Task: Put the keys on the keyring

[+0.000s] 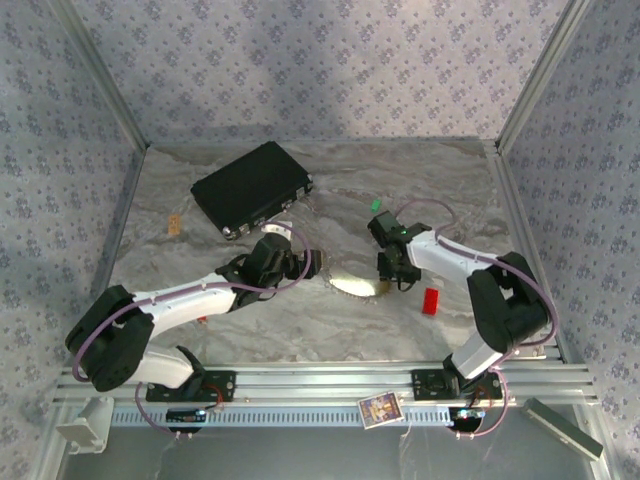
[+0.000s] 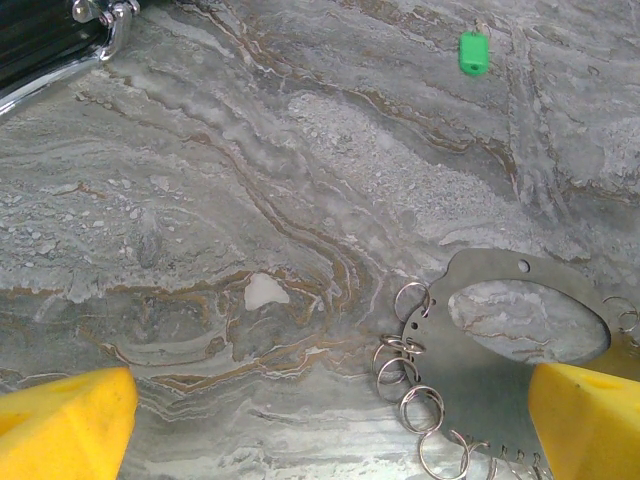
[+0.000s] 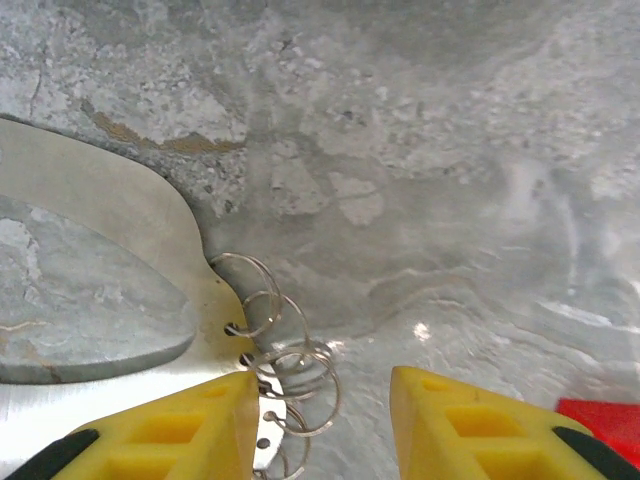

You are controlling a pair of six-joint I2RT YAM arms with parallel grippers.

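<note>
The keyring (image 1: 350, 285) is a flat silver plate with an oval hole, lying on the marble table between my two grippers. Several small wire rings (image 2: 420, 400) hang along its edge. My left gripper (image 2: 330, 405) hovers wide open at the plate's left end, its right fingertip (image 2: 585, 420) over the metal. At the keyring's (image 3: 120, 230) other end, my right gripper (image 3: 322, 400) is open, some of the wire rings (image 3: 295, 370) lie loose between its fingers, and its left finger (image 3: 170, 430) is above the plate. One green key (image 1: 376, 205) lies apart, farther back; the same green key (image 2: 472, 53) is far beyond the left gripper.
A flat black box (image 1: 252, 188) lies at the back left, its corner (image 2: 60, 40) near the left gripper. A red block (image 1: 431, 300) sits just right of the right gripper (image 1: 388, 268). A small tan piece (image 1: 175, 225) lies by the left wall. Metal frame rails border the table.
</note>
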